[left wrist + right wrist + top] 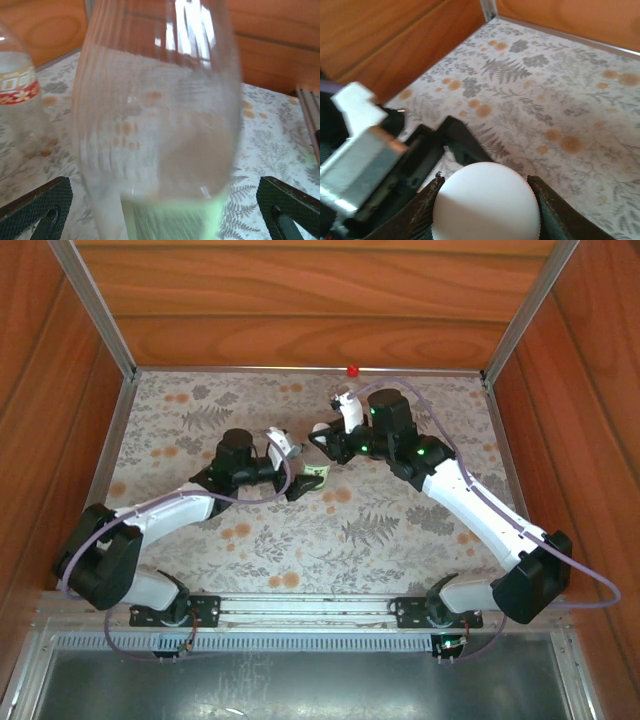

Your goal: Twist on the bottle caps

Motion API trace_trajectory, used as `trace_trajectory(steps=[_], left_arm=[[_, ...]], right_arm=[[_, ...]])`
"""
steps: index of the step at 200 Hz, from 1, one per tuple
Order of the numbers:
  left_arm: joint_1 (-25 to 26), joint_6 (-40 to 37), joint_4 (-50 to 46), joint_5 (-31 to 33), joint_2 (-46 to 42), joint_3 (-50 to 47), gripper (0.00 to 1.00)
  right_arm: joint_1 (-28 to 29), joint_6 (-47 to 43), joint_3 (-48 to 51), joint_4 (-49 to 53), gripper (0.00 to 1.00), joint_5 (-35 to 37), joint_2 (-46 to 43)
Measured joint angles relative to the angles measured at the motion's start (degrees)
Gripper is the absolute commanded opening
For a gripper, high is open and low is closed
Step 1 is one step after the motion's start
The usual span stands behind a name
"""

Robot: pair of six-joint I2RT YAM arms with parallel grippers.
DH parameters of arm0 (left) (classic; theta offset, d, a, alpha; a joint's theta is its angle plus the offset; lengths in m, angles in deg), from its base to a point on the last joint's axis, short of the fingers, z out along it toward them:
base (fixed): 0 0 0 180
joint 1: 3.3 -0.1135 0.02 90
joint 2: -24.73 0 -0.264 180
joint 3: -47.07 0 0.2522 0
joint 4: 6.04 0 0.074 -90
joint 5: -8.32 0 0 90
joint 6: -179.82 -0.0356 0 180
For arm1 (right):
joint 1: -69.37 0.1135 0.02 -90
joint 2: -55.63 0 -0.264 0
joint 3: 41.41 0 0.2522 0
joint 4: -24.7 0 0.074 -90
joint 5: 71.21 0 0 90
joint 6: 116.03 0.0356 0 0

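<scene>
Pinching the smooth, round white plastic cap (485, 207) between its dark jaws, your right gripper (485, 182) is hovering over the fern-and-flower printed tabletop (580, 100). The cap's lower edge is running off the frame. Just beside it, a grey metal block with a white plastic corner (362, 145) is blurring into dark parts around it, and you cannot make out more.

In the left wrist view, the ribbed clear plastic bottle with the green label (160, 125) is looming large and out of focus between the textured black fingers (37, 210) of your left gripper (164, 185). Its neck and base are both being cut off. The jaws are sitting wide on either side, and they are not gripping it. The second clear bottle, banded with a pinkish-red label (17, 92), is standing apart at the left edge, half cropped.

From above, both grippers are facing each other mid-tabletop, and the small bright red cap (352, 370) is sitting on top of the second bottle near the far wooden wall (300, 300).
</scene>
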Motion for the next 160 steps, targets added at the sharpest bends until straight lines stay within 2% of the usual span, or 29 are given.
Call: trace_trajectory(steps=[38,81,121,160], left_arm=[[-3.1,1.2,0.1,6.8,-8.9,-9.1,1.00],[-5.7,3.4,-0.6,11.5,-15.5,-16.2,1.00],[-5.7,4.0,-1.9,12.7,-16.7,-17.7,1.00],[-5.7,4.0,-2.1,13.2,-15.1,-17.0,1.00]], right_arm=[[-0.3,-1.8,0.0,-3.9,0.31,7.8,3.9],[-1.6,-2.3,-0.3,-11.0,0.31,12.7,12.2],[-1.9,-2.5,-2.1,-15.8,0.31,14.9,20.6],[-1.9,-2.6,-1.6,-20.3,0.36,15.2,22.9]])
